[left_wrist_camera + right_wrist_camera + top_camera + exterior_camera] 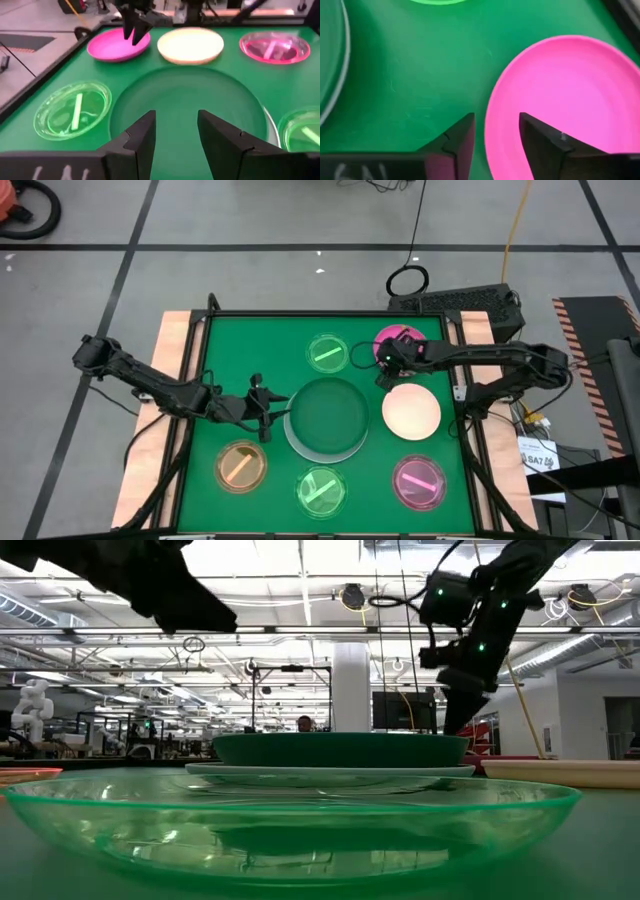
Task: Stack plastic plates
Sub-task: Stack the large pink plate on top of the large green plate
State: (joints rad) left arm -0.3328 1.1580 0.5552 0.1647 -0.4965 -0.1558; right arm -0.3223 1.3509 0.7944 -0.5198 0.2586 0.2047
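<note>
Right hand (495,132) straddles bright pink plate (570,100) rim, plate lying flat.

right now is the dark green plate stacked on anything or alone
Stacked: the dark green plate sits on the pale mint-white plate, whose rim shows beneath and around it.

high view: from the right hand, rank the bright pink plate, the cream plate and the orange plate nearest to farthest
1. Bright pink round plastic plate: at the table's far right, partly under the right hand, whose open fingers straddle its rim.
2. Cream round plastic plate: just nearward of the hand, right side.
3. Small translucent orange plastic plate: near left corner, across the table.
</note>
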